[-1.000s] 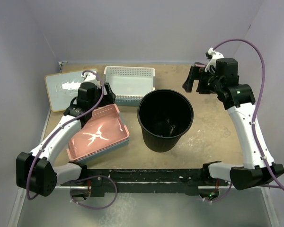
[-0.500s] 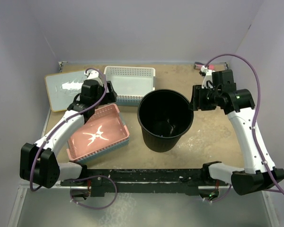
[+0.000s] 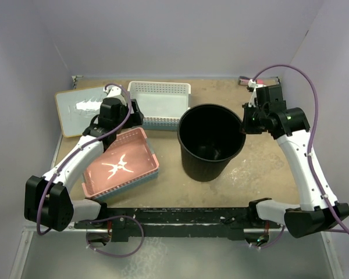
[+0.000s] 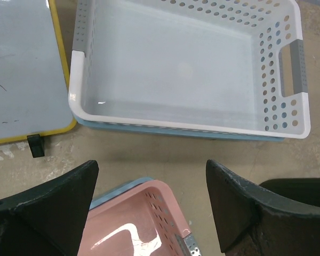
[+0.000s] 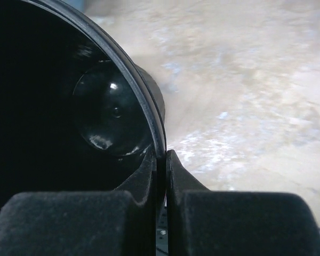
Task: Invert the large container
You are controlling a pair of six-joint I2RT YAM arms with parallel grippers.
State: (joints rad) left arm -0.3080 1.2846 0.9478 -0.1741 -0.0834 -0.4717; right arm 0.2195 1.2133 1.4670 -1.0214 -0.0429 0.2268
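the right tool [image 3: 245, 124] has gone from hanging open at about 1 o'clock of the large container [image 3: 212, 145] a second ago to being closed on its rim. half a second ago it was only just reaching the 3 o'clock edge of the mouth. in the right wrist view its fingers [image 5: 149, 165] pinch the thin rim wall, one inside the black bucket and one outside, almost fully shut with only the rim between them.

with that grip the bucket has shifted. its mouth now sits a little further toward 2 o'clock on the tabletop [image 3: 267, 168] than it did half a second ago, just right of centre and still mouth up. i cannot tell whether the base has lifted or only slid.

the left tool [image 4: 149, 176] has not moved in the last half second. it hangs wide open with nothing in it, over the strip between the white basket [image 3: 159, 104] and the pink basket [image 3: 121, 165], at about 9 o'clock of the bucket and well apart from it.

for the task, this means the grasp looks made and the turning has barely begun. the next move probably calls for raising the rim and rolling the wrist so the mouth swings down. a one-sided pinch on a bulky bucket could slip or let it swing.
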